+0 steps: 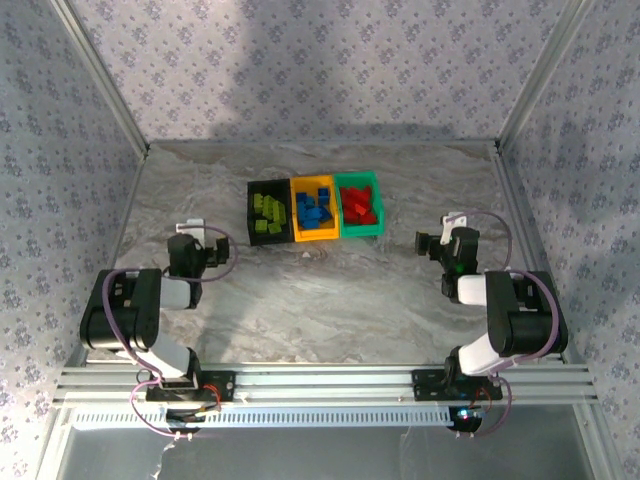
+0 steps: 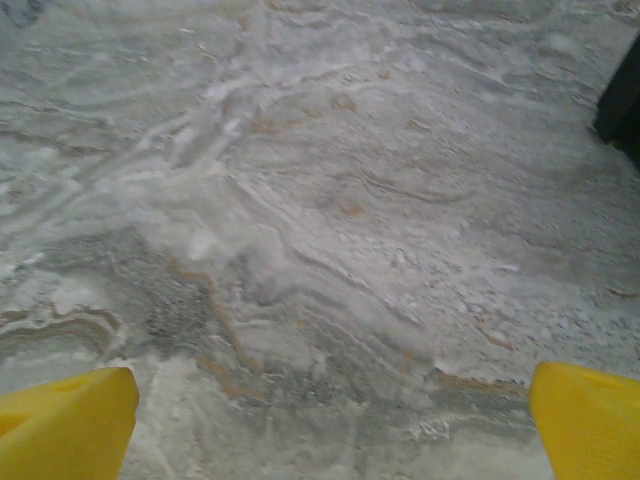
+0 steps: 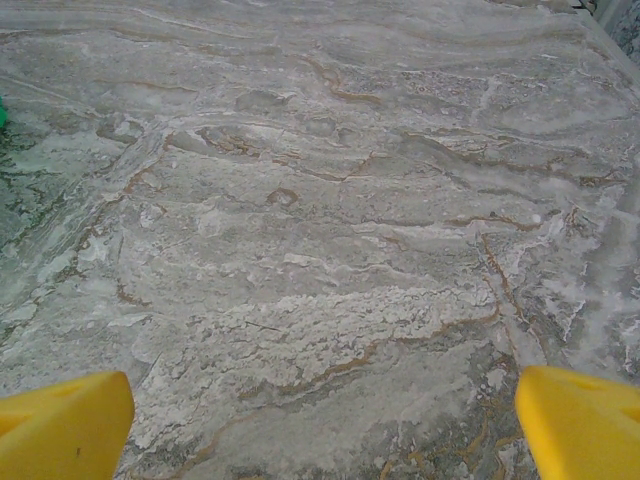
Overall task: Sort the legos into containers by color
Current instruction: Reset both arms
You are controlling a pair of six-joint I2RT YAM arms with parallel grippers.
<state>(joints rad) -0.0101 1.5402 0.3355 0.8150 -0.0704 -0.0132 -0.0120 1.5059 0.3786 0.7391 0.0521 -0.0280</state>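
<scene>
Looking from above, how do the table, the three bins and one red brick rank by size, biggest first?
1. the table
2. the black bin, orange-yellow bin and green bin: these look alike, so tied
3. the red brick, by far the smallest

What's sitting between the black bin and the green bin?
The orange-yellow bin, holding blue bricks, stands between the black bin and the green bin in one row, seen in the top external view.

Marbled table [image 1: 300, 310], black bin [image 1: 251, 210], orange-yellow bin [image 1: 315, 236], green bin [image 1: 362, 232], adjoining
</scene>
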